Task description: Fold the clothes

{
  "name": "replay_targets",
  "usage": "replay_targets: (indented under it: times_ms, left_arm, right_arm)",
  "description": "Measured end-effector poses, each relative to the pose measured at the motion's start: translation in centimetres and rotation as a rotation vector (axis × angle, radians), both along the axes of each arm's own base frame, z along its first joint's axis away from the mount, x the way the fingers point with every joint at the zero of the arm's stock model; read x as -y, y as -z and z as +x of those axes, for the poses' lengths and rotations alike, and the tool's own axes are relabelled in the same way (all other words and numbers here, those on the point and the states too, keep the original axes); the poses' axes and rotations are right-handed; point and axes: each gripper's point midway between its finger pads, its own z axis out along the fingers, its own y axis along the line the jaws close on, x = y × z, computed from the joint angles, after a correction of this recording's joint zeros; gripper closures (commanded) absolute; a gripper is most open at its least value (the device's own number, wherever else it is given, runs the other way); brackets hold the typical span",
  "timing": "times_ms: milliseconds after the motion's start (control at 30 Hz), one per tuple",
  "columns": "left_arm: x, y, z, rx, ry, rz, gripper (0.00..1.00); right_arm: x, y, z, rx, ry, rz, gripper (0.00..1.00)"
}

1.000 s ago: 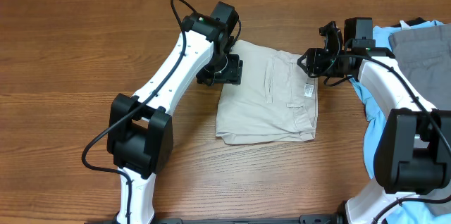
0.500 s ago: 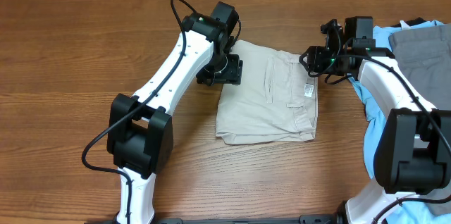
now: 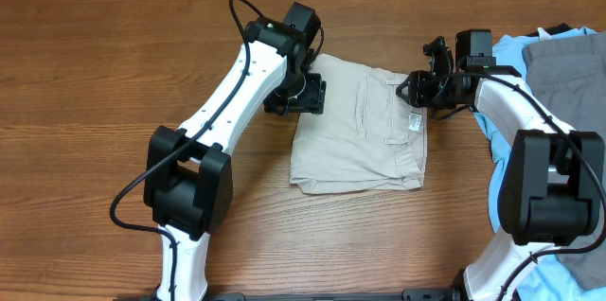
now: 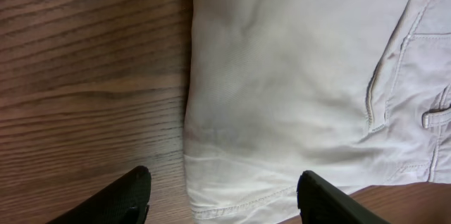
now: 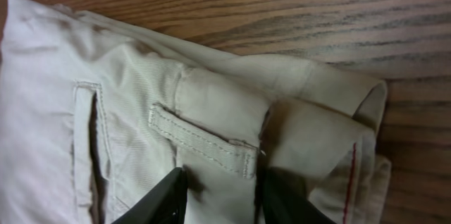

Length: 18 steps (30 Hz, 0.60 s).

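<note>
The clothes, a pair of beige shorts, lie folded flat in the middle of the table, with a white label near their right edge. My left gripper hovers open over their top-left corner. In the left wrist view its fingers straddle the hem of the shorts without touching it. My right gripper sits at the top-right corner. In the right wrist view it is closing around a raised fold of the waistband just below a belt loop.
A light blue T-shirt and a grey garment lie piled at the right edge, under my right arm. Bare wooden table surrounds the shorts.
My right gripper has shifted a little lower onto the waistband corner and its jaws have narrowed onto the fabric. The left arm and the shorts have not moved.
</note>
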Motion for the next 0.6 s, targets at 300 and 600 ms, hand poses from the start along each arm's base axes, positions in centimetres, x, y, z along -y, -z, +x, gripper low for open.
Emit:
replay_targets:
  times_ms: [300, 600]
  left_arm:
    - [0.0, 0.0, 0.0, 0.0, 0.0, 0.0, 0.3]
    - [0.0, 0.0, -0.1, -0.003, 0.0, 0.002, 0.3]
  right_arm:
    - [-0.5, -0.3, -0.3, -0.011, -0.011, 0.045, 0.96]
    - [2.5, -0.2, -1.3, -0.083, 0.065, 0.067, 0.96]
